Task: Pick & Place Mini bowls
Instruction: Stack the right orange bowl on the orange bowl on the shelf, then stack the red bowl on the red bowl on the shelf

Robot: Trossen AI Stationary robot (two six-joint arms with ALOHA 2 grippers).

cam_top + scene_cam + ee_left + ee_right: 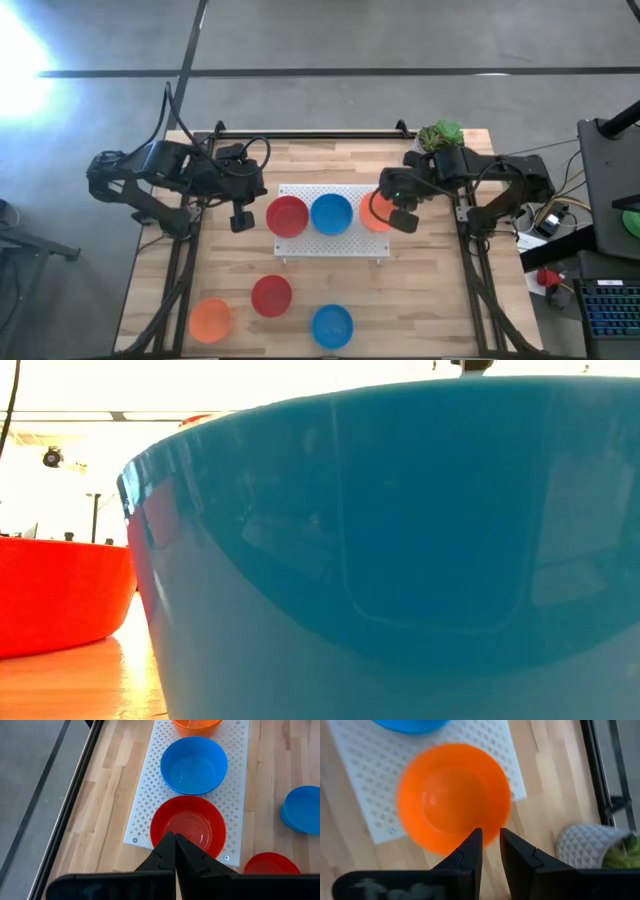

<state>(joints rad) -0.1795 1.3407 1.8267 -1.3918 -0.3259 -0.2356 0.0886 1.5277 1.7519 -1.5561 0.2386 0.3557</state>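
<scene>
My right end effector (pixel 490 851), fingers narrowly parted, hovers empty above the orange bowl (pixel 454 796) at the board's (pixel 330 240) right edge.

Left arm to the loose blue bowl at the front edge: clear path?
Probably yes. The left gripper sits beside the board's red bowl, fingers shut and empty. The loose blue bowl stands alone on bare wood; only the loose red bowl lies near the route, easily passed above.

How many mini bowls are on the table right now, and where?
6. On the white board: red bowl, blue bowl, orange bowl at its right edge. Near the front edge: orange, red, blue.
</scene>
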